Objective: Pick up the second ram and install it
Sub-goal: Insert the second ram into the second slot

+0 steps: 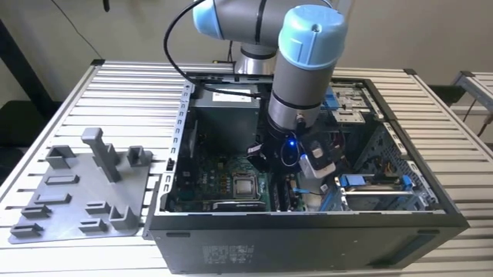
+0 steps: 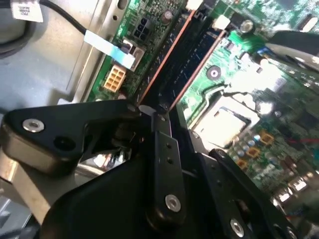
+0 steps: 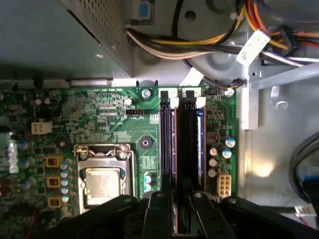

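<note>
Down inside the open black computer case, the grey-and-blue robot arm has its black gripper low over the green motherboard, right at the long black memory slots. In both wrist views the fingers stand close together around the end of a thin upright board edge, which I judge to be the second ram, a long narrow stick with a coppery edge line, standing in or just over a slot; whether it is seated cannot be told. A second stick with a blue label appears to stand in the neighbouring slot, just beside it. Risks as judged: if the stick is tilted or off the slot's line, pressing could jam it or strain the board; the white end latches may not be open; the fingers are near the neighbouring stick and the silver processor socket, so a sideways slip could strike them. The grey plastic holder plate sits on the slatted metal table, well apart, at the exterior view's left.
</note>
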Robot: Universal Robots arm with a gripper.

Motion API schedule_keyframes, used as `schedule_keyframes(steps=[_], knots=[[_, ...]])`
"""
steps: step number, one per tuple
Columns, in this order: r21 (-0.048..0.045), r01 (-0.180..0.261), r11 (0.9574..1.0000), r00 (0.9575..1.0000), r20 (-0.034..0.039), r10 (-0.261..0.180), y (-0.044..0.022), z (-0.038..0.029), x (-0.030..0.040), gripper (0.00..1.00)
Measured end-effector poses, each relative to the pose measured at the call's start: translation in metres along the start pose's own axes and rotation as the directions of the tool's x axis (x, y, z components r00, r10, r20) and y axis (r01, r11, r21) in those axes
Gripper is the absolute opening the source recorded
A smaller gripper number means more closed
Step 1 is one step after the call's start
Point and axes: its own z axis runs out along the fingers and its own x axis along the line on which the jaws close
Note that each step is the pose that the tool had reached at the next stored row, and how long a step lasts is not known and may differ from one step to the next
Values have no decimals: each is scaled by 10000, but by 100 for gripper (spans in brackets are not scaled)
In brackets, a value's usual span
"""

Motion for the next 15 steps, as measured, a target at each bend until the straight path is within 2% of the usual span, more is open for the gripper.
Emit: schedule_keyframes(steps=[8, 13, 15], knots=[[3, 0, 10000, 10000, -1, 0, 6, -356, 0, 22], [1, -6, 10000, 10000, 0, 6, 7, -484, 1, 22], [0, -12, 10000, 10000, 0, 12, 7, -490, 2, 22]])
